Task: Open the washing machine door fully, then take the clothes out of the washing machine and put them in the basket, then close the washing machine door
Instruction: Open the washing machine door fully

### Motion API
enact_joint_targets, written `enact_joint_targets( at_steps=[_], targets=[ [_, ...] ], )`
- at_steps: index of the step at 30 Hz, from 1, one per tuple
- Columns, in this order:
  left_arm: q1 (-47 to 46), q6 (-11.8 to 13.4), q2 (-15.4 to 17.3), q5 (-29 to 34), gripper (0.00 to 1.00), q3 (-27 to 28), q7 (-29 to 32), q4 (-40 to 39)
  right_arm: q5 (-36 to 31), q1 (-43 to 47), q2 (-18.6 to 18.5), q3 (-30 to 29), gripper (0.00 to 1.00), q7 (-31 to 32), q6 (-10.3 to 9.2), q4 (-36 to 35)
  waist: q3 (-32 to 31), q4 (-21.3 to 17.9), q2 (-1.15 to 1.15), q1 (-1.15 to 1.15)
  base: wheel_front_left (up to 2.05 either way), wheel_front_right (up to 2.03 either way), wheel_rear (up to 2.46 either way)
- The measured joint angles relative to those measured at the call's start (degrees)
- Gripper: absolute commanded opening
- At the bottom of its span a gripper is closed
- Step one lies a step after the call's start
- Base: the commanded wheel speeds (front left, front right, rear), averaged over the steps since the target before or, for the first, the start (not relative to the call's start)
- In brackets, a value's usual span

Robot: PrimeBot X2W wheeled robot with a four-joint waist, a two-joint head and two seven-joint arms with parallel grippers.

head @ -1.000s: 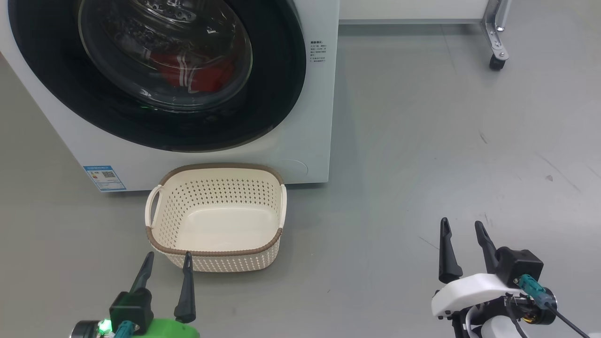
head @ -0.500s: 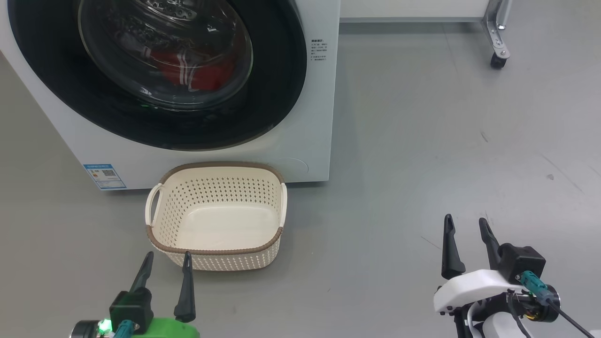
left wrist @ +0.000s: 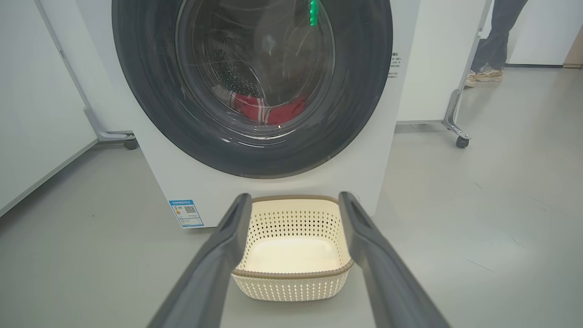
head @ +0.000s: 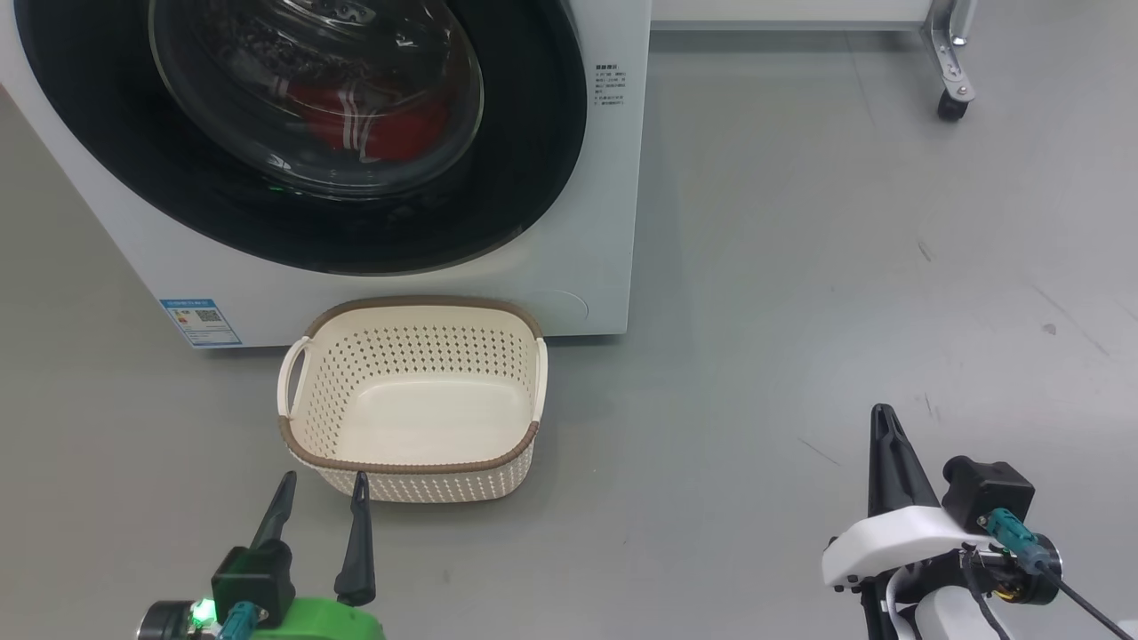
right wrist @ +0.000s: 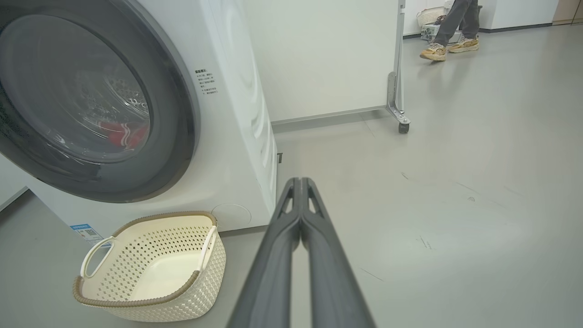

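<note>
below the glossy round door (head: pixel 533 160) sits a perforated cream basket (head: pixel 418 304); left end effector (head: pixel 324 480) spread, right end effector (head: pixel 882 418) pressed together.

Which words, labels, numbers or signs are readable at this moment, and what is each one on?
No text here is legible.
Blue label, low on the washing machine front, with a square code: print too small to read.
Block of small dark print on the white panel right of the washing machine door: too small to read.
Clothes behind the glass: white stripes, no lettering visible.
</note>
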Motion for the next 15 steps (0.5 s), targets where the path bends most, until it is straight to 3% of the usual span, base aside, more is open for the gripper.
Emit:
enact_joint_targets(
  at_steps=[9, 15],
  targets=[
    [-1.26, -0.01, 0.01, -0.51, 1.0, -0.31, 0.0, -0.2, 6.2, -2.66, 0.08, -2.38, 0.0, 0.1, 2.36, -0.38, 2.19, 0.73, 0.0, 0.0, 0.0, 0.0, 0.0],
    [-2.87, -0.05, 0.01, -0.43, 1.0, -1.4, 0.0, -0.57, 23.21, -5.99, 0.0, -7.57, 0.0, 2.55, 4.46, -1.25, 4.27, 1.63, 0.0, 0.0, 0.0, 0.0, 0.0]
  ],
)
